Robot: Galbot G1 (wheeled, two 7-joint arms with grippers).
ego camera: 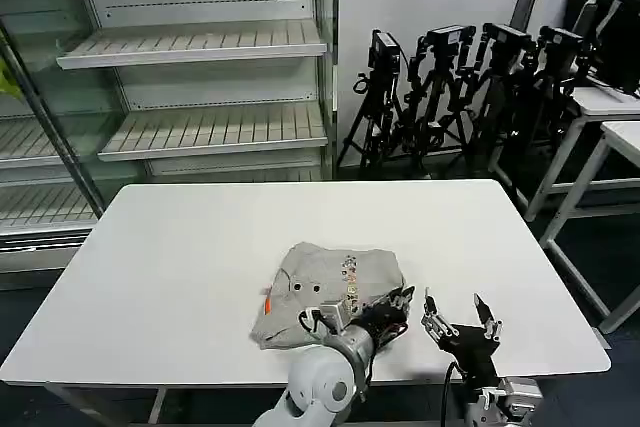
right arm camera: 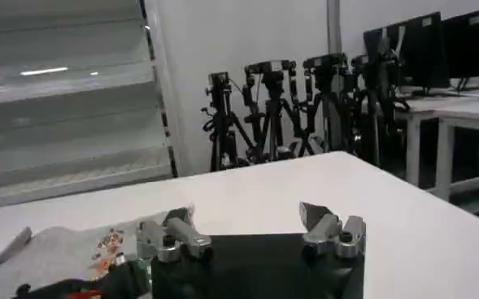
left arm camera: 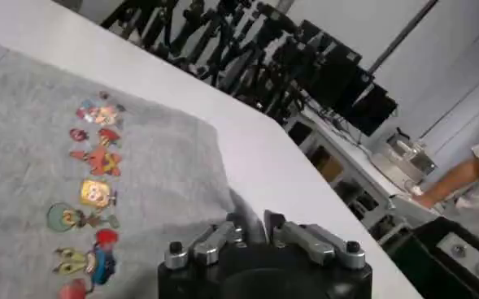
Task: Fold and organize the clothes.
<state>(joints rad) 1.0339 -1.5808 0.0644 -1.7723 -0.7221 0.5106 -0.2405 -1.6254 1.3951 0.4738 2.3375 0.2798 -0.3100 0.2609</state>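
We had the left gripper (ego camera: 398, 299) opening to let go of the shirt (ego camera: 330, 292) hem near the table (ego camera: 180, 247) front edge, right gripper (ego camera: 458, 313) released alongside.

Even, bright room light is falling from overhead, leaving the white table (ego camera: 180, 267) nearly shadowless. A lamp is glinting on the shelf (right arm camera: 60, 77) in the right wrist view. Close-up gripper bodies are looking slightly soft in both wrist views.
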